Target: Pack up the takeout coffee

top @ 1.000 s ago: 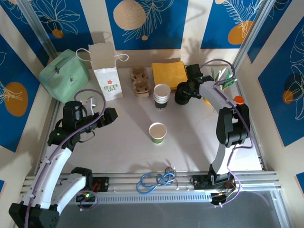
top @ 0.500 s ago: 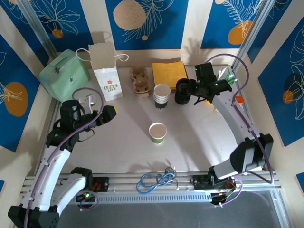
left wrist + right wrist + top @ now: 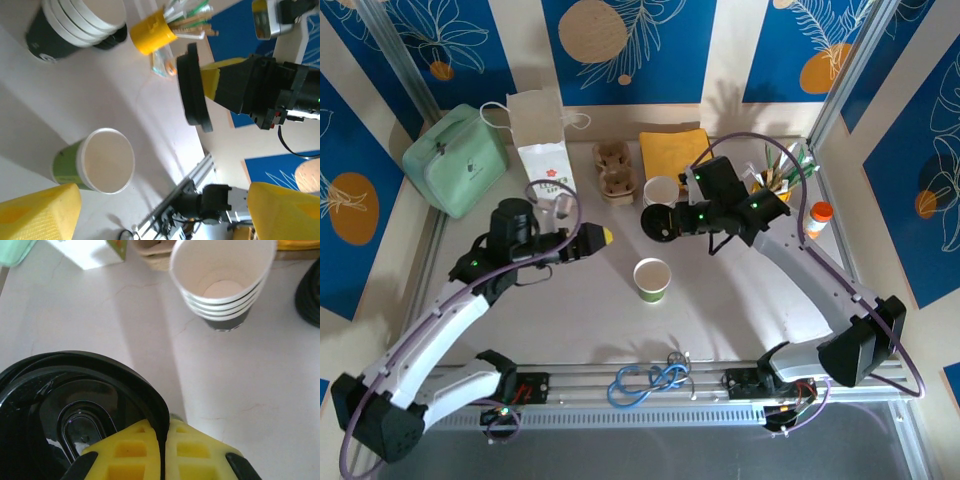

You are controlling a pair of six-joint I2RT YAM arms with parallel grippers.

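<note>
The right arm has swung in from the back-right corner to the middle of the table point(image 3: 720, 300). The right gripper point(image 3: 672, 220) now has a black lid point(image 3: 75, 400) pinched edge-on between its yellow fingers point(image 3: 130, 445), hanging between the stack of cups point(image 3: 222, 285) and the green cup point(image 3: 652, 279). The left arm has reached forward too, and the left gripper point(image 3: 597, 237) stands spread wide just left of the green cup, holding nothing. So the lid has been fetched, and I'd say the left gripper takes hold of it next (the left looks placed to receive it).

As for containers, the paper bag point(image 3: 542, 150) stands upright at the back left with its mouth open, its inside hidden from me. The top cup of the stack is empty. The green cup stands upright mid-table, apart from both grippers, pale inside, with no coffee that I can make out. The yellow holder point(image 3: 152, 31) bristles with straws point(image 3: 187, 10).
</note>
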